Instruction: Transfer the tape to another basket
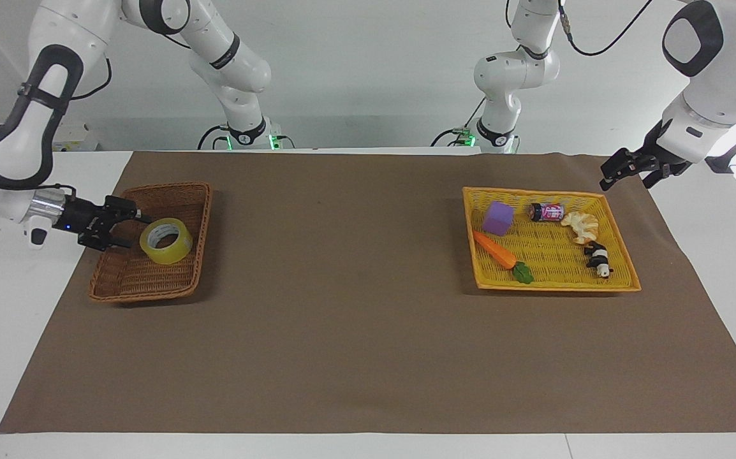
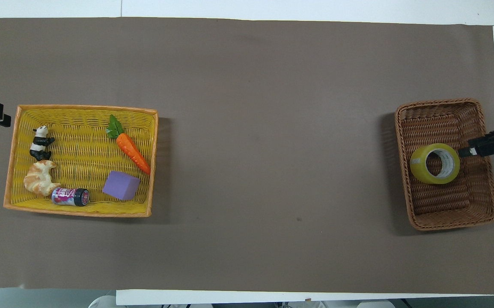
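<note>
The glossy ring of translucent yellow packing tape with its pale cardboard core rests flat inside the rectangular dark brown woven wicker basket, at the right arm's end of the table. The right gripper hangs over the basket's outer rim just beside the roll, fingers spread apart, holding nothing. The left gripper waits near the bright yellow woven tray, fingers apart and empty.

yellow tray holds carrot, purple cube, panda.
</note>
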`<state>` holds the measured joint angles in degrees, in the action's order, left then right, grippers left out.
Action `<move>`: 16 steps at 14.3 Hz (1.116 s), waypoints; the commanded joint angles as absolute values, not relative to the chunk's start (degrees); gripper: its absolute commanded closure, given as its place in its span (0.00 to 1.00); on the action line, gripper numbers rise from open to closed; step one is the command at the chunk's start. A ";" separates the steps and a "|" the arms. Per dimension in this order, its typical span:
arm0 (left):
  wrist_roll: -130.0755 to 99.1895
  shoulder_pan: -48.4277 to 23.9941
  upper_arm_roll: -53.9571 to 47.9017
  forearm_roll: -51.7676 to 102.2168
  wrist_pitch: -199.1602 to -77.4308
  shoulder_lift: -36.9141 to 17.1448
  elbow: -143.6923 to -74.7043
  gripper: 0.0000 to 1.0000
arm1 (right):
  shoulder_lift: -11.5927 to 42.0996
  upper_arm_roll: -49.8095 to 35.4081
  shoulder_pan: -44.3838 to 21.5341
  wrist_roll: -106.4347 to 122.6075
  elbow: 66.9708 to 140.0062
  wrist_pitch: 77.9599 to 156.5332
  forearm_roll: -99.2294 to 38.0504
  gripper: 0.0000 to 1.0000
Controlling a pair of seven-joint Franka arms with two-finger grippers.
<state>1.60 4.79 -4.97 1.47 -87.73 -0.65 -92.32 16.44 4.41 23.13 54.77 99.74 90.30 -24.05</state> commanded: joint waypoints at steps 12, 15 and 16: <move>1.93 5.01 -5.01 0.53 -87.63 0.79 -93.87 0.00 | -1.94 4.22 4.04 9.23 97.56 88.33 0.96 0.00; 1.93 5.01 -5.01 0.53 -87.63 0.79 -93.87 0.00 | -0.09 4.39 3.35 8.09 93.88 84.31 1.49 0.00; 1.93 5.01 -5.01 0.53 -87.63 0.88 -93.87 0.00 | -0.09 4.39 3.34 7.13 93.61 83.42 1.67 0.00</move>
